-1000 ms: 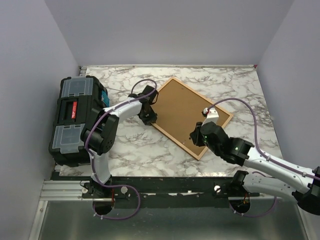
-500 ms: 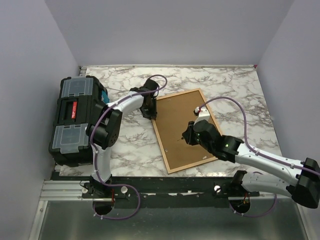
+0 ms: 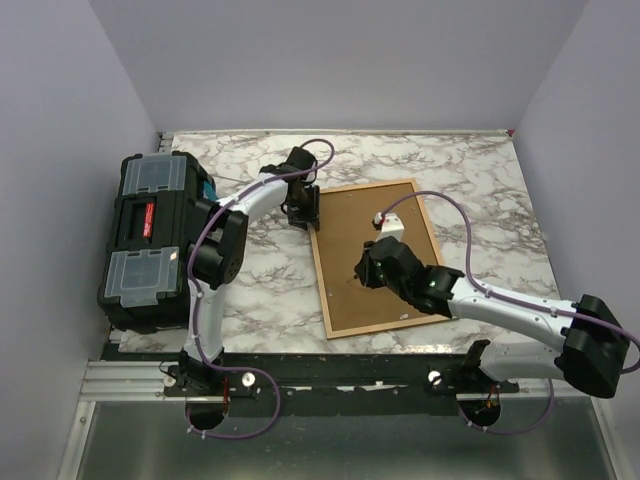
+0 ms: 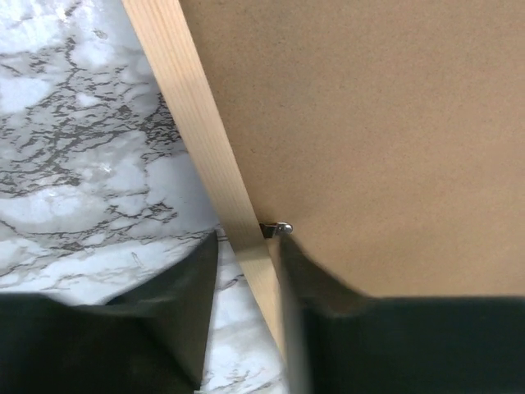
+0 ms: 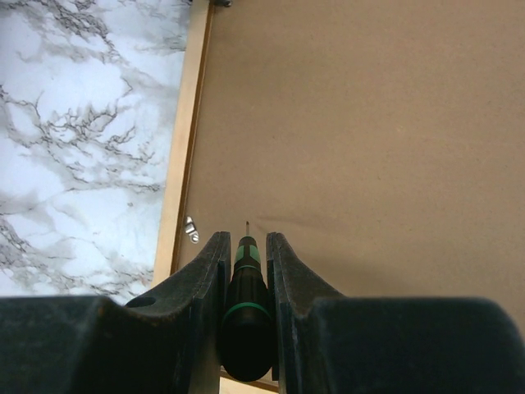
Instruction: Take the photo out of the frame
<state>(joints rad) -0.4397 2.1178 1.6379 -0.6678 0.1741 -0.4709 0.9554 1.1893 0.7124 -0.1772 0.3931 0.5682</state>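
frame (image 3: 319, 262) looks light, stiff, thin. left gripper (image 4: 246, 242) loosely straddles 1 edge, right gripper (image 5: 247, 240) clamps a screwdriver (image 5: 245, 308). I'd grab edges, not backing (image 5: 369, 123).

Lab cell: blank walls (image 3: 330, 60), marble table (image 3: 470, 170)

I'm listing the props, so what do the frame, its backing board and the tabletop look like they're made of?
The frame looks like pale bare wood: matte, lengthwise grain. The backing board seems brown fibreboard: dull, finely speckled, no grain. The tabletop shows white marble with grey veins; possibly only a printed laminate.
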